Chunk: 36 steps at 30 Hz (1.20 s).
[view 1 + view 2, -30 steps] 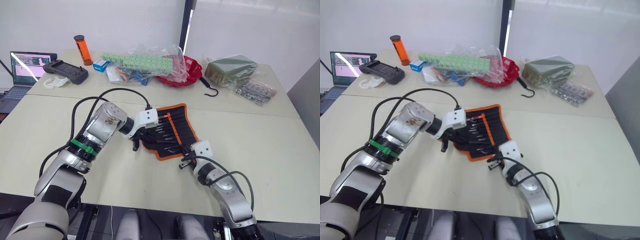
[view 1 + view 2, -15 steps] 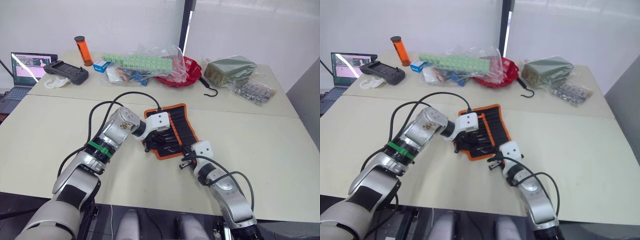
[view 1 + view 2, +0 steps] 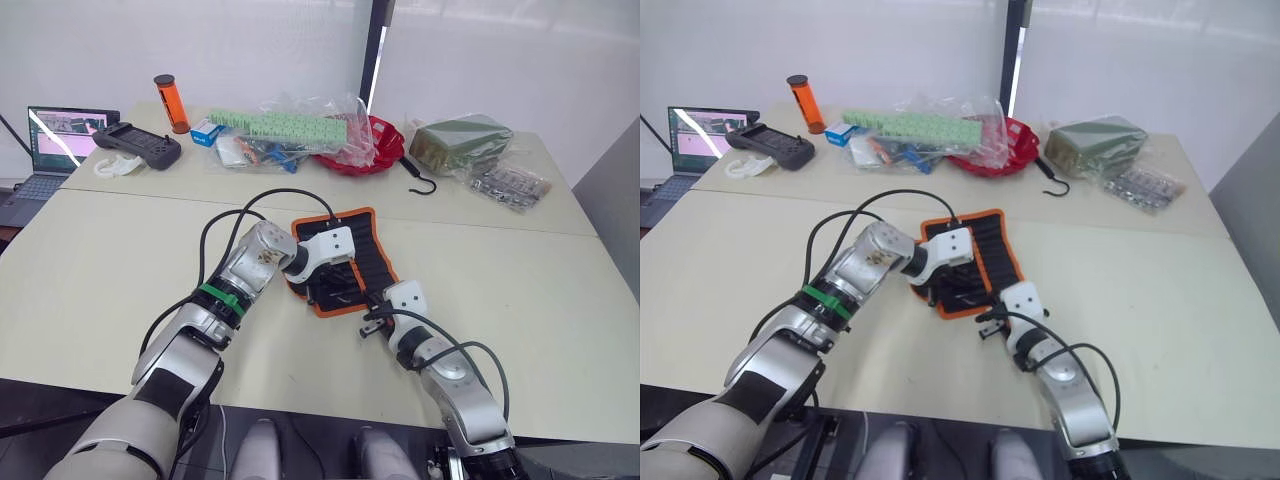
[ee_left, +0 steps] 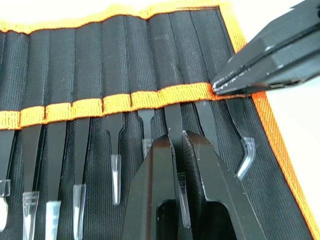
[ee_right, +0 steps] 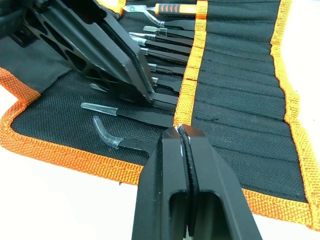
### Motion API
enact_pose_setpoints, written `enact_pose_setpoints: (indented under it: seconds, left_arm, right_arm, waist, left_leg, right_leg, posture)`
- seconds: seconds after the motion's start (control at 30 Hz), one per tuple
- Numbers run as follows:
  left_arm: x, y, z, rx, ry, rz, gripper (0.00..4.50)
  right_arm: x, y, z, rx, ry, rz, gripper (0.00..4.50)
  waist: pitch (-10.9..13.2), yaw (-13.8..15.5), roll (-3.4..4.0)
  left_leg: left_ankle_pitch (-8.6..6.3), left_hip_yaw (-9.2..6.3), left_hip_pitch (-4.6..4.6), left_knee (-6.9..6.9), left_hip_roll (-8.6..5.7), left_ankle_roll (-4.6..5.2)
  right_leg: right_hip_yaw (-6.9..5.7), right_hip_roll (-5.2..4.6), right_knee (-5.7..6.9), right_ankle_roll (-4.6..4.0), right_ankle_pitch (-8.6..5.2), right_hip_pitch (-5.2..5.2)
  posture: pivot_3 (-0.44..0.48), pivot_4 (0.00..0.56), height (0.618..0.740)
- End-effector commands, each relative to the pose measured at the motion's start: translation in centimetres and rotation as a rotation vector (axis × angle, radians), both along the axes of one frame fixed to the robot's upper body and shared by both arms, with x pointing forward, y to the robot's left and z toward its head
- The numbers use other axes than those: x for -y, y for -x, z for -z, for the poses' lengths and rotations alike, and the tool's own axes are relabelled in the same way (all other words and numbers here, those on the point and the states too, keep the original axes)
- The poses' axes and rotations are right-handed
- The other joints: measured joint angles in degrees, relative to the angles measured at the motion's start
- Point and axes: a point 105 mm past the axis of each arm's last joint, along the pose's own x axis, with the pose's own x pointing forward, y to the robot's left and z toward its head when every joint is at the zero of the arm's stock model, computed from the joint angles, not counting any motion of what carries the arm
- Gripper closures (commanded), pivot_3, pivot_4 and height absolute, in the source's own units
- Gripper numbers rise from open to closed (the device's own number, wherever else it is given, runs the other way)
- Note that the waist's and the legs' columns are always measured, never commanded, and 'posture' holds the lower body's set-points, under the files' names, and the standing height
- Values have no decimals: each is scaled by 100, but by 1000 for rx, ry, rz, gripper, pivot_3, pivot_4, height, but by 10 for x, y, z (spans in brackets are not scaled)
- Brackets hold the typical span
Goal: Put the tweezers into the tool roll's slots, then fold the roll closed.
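Observation:
The tool roll [image 3: 362, 250] lies open on the table, black with orange trim. An orange band [image 4: 90, 106] marks the mouths of its slots [image 4: 85, 60]. Several tweezers [image 4: 115, 150] sit in the slots with their clear-capped tips sticking out, one of them bent-tipped [image 4: 244, 155]. My left gripper [image 4: 179, 137] is over the roll's near end, shut on one tweezer [image 4: 174, 117] whose upper end is in a slot. My right gripper [image 5: 179, 129] is shut, its tips on the orange band beside the last two tweezers [image 5: 135, 116]; it also shows in the left wrist view [image 4: 216, 86].
An orange-handled tool [image 5: 175, 8] sits in the roll's far slots. At the back of the table are a red bowl [image 3: 368, 152], plastic bags [image 3: 290, 125], a dark green bag [image 3: 460, 140], a black hook [image 3: 425, 185], an orange cylinder [image 3: 172, 100], a controller [image 3: 135, 145] and a laptop [image 3: 58, 135].
My left gripper has moved right across the roll, from its left edge to the near end close to my right gripper. The right arm has stayed put.

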Motion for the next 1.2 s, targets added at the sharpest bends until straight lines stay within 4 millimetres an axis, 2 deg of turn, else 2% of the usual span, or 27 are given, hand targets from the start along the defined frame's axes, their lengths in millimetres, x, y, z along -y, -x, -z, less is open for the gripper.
enact_pose_setpoints:
  seconds: [0.03, 0.27, 0.33, 0.53, 0.6, 0.7, 0.83, 0.9, 1.03, 1.13, 1.2]
  left_arm:
    - [14, -3, -9, 60, 23, 16, 4464]
    - [14, -5, -8, 64, -10, 11, 4464]
    - [14, -4, -14, 50, 7, 7, 3682]
    - [10, 0, -37, 29, 66, -7, 1852]
    - [1, -2, -49, 38, 85, -32, 1067]
    - [-18, -4, -68, 26, 134, -87, 146]
    - [-46, -4, -94, 15, 238, -146, 146]
    - [-72, -13, -108, 86, 318, -242, 146]
    - [-106, -10, -107, 150, 359, -308, 146]
    - [-131, 3, -98, 138, 386, -351, 146]
    - [-151, 16, -92, 141, 405, -380, 45]
  right_arm:
    - [4, 7, 21, -89, 24, 10, 4500]
    - [4, 9, 21, -93, 24, 10, 4500]
    - [4, 9, 22, -95, 25, 10, 4500]
    - [5, 7, 21, -87, 31, 5, 4500]
    - [7, 5, 16, -71, 29, 6, 4500]
    - [10, 4, 9, -51, 28, -1, 4500]
    - [11, 1, -3, -21, 14, -21, 4500]
    - [14, -2, -17, 16, -11, -24, 4500]
    - [19, -6, -34, 55, -9, -53, 4500]
    - [19, -9, -48, 72, -14, -113, 4500]
    - [12, -9, -58, 69, -14, -193, 3941]
  waist:
    - [0, 7, 0]
    - [0, 39, 0]
    - [0, 32, 0]
    - [0, -37, 1]
    - [0, -53, 2]
    - [1, -69, 4]
    - [3, -85, 7]
    - [3, -74, 7]
    - [11, -78, 20]
    - [21, -92, 32]
    - [29, -111, 37]
  left_leg:
    - [0, -1, 0, 1, -1, 0]
    - [1, -11, 0, 7, -10, 1]
    - [1, -11, 0, 8, -11, 2]
    - [1, -15, 0, 3, -8, 2]
    - [1, -16, -1, 1, -8, 2]
    - [1, -17, -1, -3, -6, 3]
    - [2, -18, -2, -3, -5, 2]
    - [2, -21, -5, -2, -6, 2]
    - [2, -21, -4, -3, -5, 2]
    - [2, -20, -6, -8, -2, 2]
    - [2, -21, -6, -8, 0, 2]
  right_leg:
    - [0, 0, 0, 1, 0, 1]
    - [2, -3, 0, 6, 0, 8]
    - [2, -3, 0, 7, 0, 9]
    - [1, 0, 2, 7, 0, 7]
    - [1, 1, 3, 7, 0, 6]
    - [1, 3, 5, 7, -1, 3]
    - [1, 3, 9, 6, -1, -2]
    - [1, 3, 9, 6, 0, -2]
    - [1, 2, 10, 6, 0, -3]
    - [1, 3, 14, 4, 1, -11]
    - [0, 4, 18, 4, 1, -13]
  posture:
    - [0, 150, 738]
    - [0, 150, 738]
    - [0, 150, 738]
    - [0, 150, 738]
    - [0, 150, 738]
    - [0, 150, 738]
    - [0, 150, 738]
    - [0, 150, 738]
    - [0, 150, 738]
    - [0, 150, 738]
    - [0, 150, 738]
